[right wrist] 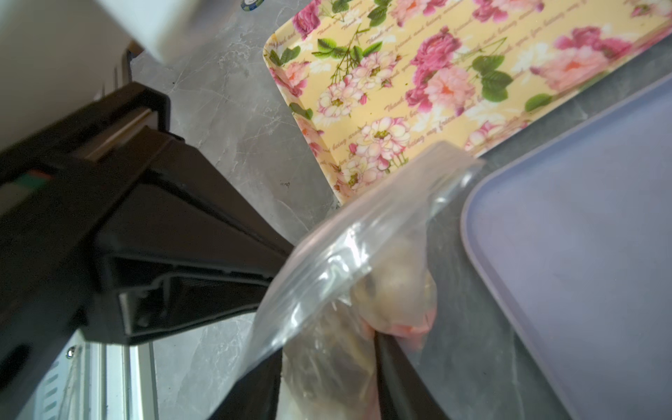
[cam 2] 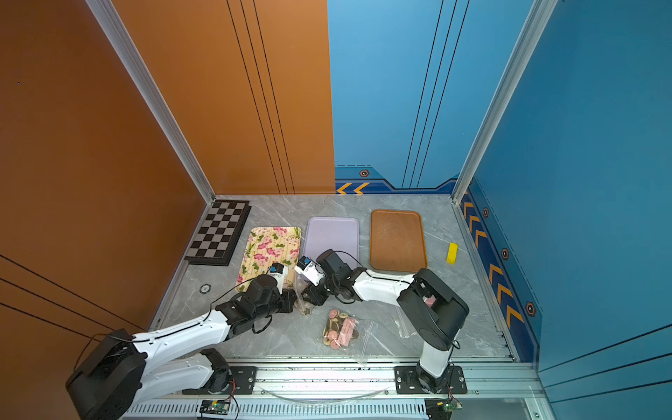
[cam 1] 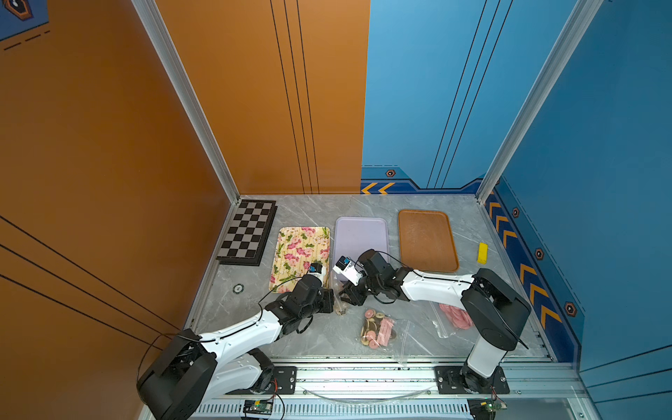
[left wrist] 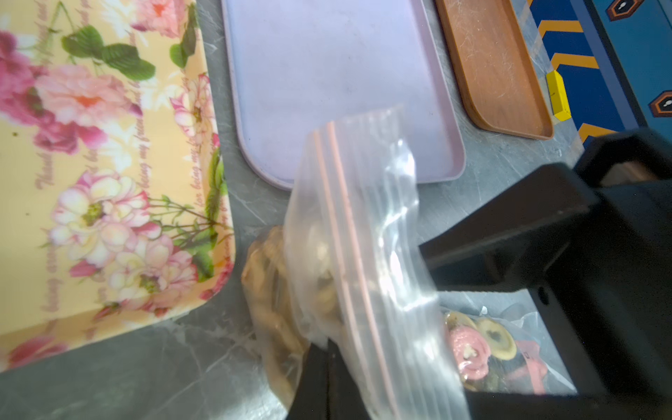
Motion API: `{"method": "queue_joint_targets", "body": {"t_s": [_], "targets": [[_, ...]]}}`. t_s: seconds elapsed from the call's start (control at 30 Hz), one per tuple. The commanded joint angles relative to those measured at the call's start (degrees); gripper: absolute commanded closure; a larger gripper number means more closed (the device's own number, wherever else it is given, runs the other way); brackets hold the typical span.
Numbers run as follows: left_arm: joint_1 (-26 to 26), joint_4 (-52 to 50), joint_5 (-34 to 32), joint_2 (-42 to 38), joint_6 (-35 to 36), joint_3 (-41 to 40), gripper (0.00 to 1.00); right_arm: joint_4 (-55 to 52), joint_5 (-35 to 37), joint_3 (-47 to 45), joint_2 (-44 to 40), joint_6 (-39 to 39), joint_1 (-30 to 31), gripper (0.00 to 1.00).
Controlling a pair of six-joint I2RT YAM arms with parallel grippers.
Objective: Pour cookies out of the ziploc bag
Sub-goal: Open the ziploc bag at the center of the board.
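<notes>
Orange and blue booth walls stand round a grey marble worktop (cam 1: pixel 327 347). Along its 12 o'clock edge lie three trays: a floral tray (cam 1: pixel 302 247), a lilac tray (cam 1: pixel 360 232) and a brown tray (cam 1: pixel 425 240). All three are bare; no biscuit lies loose anywhere.

The ziploc bag (left wrist: pixel 363 225) in hand stands near the middle of the worktop, just at 6 o'clock from the lilac tray, mouth upward. The cookies (left wrist: pixel 269 291), tan and pale, sit heaped in its bottom. The left tool (left wrist: pixel 323 358) is pinched tight on the film below the pink zip strip. The right tool (right wrist: pixel 329 349) has a finger on either side of the bag's bulging lower part. Whether it already clamps there I cannot tell, nor whether the zip is parted.

A second bag (cam 1: pixel 378 329) of mixed rounds lies at 5 o'clock from the held one. A third bag (cam 1: pixel 454 316) with pink discs lies at 3 o'clock, partly under the right arm.

By my reading the task is at its start: the bag is gripped and raised, and nothing is poured. Still to do are opening the mouth, tipping it over a tray and emptying it, and likely the other two bags.
</notes>
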Motion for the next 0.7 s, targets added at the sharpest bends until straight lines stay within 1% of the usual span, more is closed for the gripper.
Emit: {"method": "queue_joint_targets", "body": {"t_s": [0.0,0.1,0.23,0.37,0.43,0.67], "targets": [[-0.78,0.58,0.52,0.65,1.19,1.66,1.00,-1.67,-0.21,1.48,0.46,-0.81,0.62,0.70],[-0.88,0.55,0.09,0.67,0.86,1.53,1.00,-1.36,0.57,1.02,-0.06,-0.83,0.56,0.85],[-0.97,0.37,-1.28,-0.02,0.08,0.92,1.00,-0.39,1.79,0.20,-0.58,-0.30,0.50,0.88],[-1.14,-1.80,-2.92,-0.65,-1.11,0.65,1.00,1.29,3.87,-0.92,-1.35,0.99,0.20,0.95],[-1.31,-3.38,-4.29,-0.99,-1.77,0.68,1.00,2.14,4.86,-1.50,-1.74,1.74,-0.03,1.00],[-2.15,-7.92,-8.42,-4.08,-3.93,-0.66,1.00,4.14,6.01,-2.33,-1.92,4.85,-1.25,1.00]]}}
